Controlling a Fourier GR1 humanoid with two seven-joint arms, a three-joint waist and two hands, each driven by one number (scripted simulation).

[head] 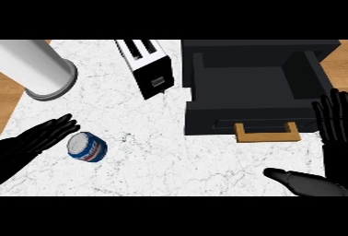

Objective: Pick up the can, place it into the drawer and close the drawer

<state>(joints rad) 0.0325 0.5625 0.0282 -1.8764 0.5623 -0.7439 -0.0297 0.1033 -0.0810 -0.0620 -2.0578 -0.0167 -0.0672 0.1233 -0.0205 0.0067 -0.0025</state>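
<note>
Where both hands (left (34,140), right (334,138)) hover open-fingered, veined white marble counter (156,133), can (87,147), open drawer (252,92).

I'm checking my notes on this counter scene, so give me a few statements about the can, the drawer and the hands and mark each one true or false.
1. The can lies on the counter, outside the drawer. True.
2. The drawer is closed. False: it is pulled open, and its inside shows nothing in it.
3. The left hand is beside the can with straight fingers. True.
4. The right hand grips the drawer's handle. False: it is open, to the right of the handle.
5. The toaster stands right of the drawer. False: it is left of it.
</note>
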